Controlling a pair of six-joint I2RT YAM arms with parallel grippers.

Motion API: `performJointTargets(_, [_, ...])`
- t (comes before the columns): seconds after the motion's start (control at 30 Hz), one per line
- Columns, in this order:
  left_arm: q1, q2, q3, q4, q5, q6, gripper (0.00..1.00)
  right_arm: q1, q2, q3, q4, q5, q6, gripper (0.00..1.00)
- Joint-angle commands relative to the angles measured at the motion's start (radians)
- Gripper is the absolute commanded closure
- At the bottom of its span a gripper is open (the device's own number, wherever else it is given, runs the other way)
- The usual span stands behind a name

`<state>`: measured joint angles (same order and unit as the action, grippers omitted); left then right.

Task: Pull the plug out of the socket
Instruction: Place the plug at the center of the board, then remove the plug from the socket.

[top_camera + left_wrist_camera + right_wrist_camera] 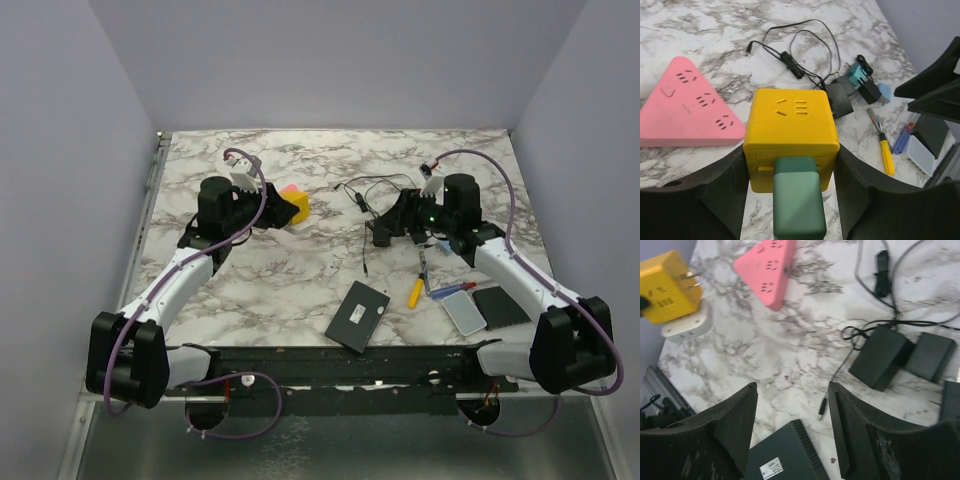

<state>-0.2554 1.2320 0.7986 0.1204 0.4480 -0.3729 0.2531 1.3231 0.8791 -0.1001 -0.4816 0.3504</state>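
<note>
The socket is a yellow cube (791,131) and a green plug (797,200) sits in its near face. My left gripper (792,172) is shut on the yellow socket, with one finger (722,192) pressed on each side. In the top view the cube (297,208) shows just right of the left gripper (272,212). The right wrist view has the cube (664,287) at the far left, with bare metal prongs sticking out of one face. My right gripper (792,405) hangs open over the marble with nothing between its fingers, well apart from the socket.
A pink triangular power strip (690,105) lies beside the cube. Black adapters (879,357) and tangled cables (790,60) lie mid-table. A dark grey box (357,316), a yellow-handled screwdriver (415,291), a pale case (464,313) and a black pad (500,305) lie near the front right.
</note>
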Motion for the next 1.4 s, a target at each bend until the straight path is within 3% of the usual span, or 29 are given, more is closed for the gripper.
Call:
performJointTargets(0.0, [0.002, 0.021, -0.006, 0.172, 0.206, -0.057, 1.00, 0.112, -0.078, -0.078, 0.244, -0.016, 0.067, 0.36])
performJointTargets(0.1, [0.002, 0.017, -0.018, 0.217, 0.259, -0.075, 1.00, 0.167, -0.072, -0.081, 0.291, 0.017, 0.117, 0.36])
performJointTargets(0.23, [0.001, -0.004, -0.031, 0.264, 0.299, -0.086, 1.00, 0.184, -0.025, -0.112, 0.452, -0.084, 0.210, 0.36])
performJointTargets(0.37, [-0.001, -0.012, -0.035, 0.293, 0.347, -0.089, 1.00, 0.196, 0.009, -0.102, 0.499, -0.117, 0.210, 0.36])
performJointTargets(0.5, [-0.016, -0.012, -0.034, 0.318, 0.401, -0.095, 1.00, 0.196, 0.033, -0.067, 0.566, -0.322, 0.176, 0.36])
performJointTargets(0.67, [-0.061, -0.030, -0.040, 0.341, 0.431, -0.100, 1.00, 0.196, 0.077, 0.021, 0.494, -0.498, 0.109, 0.36])
performJointTargets(0.97, [-0.167, -0.089, -0.037, 0.372, 0.489, -0.110, 1.00, 0.196, -0.017, 0.041, 0.340, -0.491, -0.034, 0.31])
performJointTargets(1.2, [-0.191, -0.078, -0.030, 0.374, 0.525, -0.115, 1.00, 0.196, -0.035, 0.065, 0.310, -0.555, -0.064, 0.30])
performJointTargets(1.37, [-0.192, -0.078, -0.031, 0.374, 0.524, -0.113, 1.00, 0.197, -0.039, 0.101, 0.278, -0.667, -0.070, 0.22])
